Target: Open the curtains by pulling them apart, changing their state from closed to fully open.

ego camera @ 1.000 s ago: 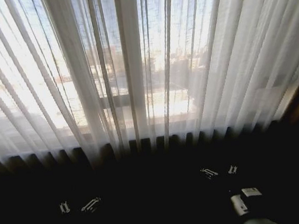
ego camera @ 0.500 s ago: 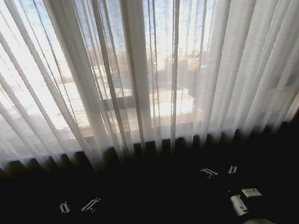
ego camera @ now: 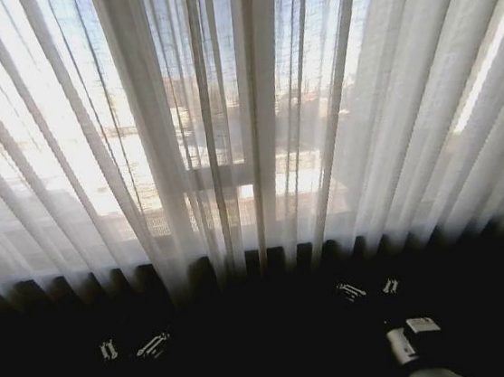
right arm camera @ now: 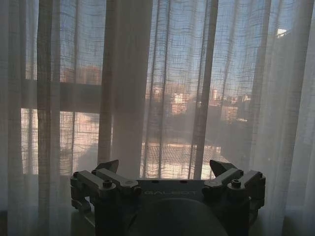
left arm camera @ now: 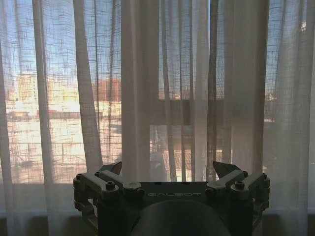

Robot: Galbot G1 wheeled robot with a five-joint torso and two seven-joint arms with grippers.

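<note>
The curtains hang shut across the window, two sheer white pleated panels, one on the left [ego camera: 58, 165] and one on the right [ego camera: 418, 124], meeting in dense folds near the middle [ego camera: 263, 123]. My left gripper [ego camera: 131, 348] and right gripper [ego camera: 370, 289] sit low in the dark below the hem, short of the fabric. The left wrist view has the left gripper [left arm camera: 167, 168] open, facing the curtains [left arm camera: 140, 88] with nothing between its fingers. From the right wrist, the right gripper [right arm camera: 165, 166] is open too, pointing at the curtains [right arm camera: 125, 83] without touching them.
A dark horizontal window frame bar [ego camera: 223, 175] shows through the fabric, with city buildings beyond. Below the curtain hem runs a dark band [ego camera: 262, 278] where floor and wall cannot be made out.
The whole head picture has shifted: the curtains look larger and their hem sits lower, so the camera has moved closer. Both grippers keep their places in the view.
</note>
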